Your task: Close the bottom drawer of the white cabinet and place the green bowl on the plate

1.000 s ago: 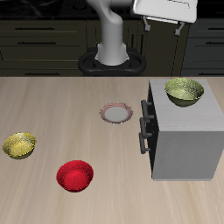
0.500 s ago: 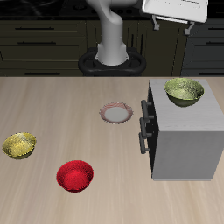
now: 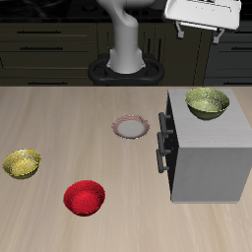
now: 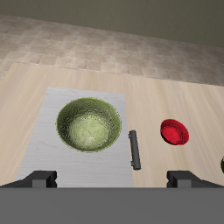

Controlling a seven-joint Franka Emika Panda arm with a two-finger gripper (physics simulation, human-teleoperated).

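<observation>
Green bowl [image 3: 207, 102] sits atop white cabinet [image 3: 209, 157], so gripper [image 3: 202, 30], fingers spread and empty, hovers high above it near the table's back edge; plate [image 3: 130, 127] bare.

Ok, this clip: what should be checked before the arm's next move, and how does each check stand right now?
1. Green bowl upright on top of the white cabinet: ok.
2. Plate bare, ready for the bowl: ok.
3. Bottom drawer closed: looks ok; its front seems flush with the drawers above.
4. Gripper empty, high above the bowl: ok.
5. Fingers wide enough apart for the bowl's rim: ok.
6. Red bowl and yellow bowl away from the plate: ok.
</observation>
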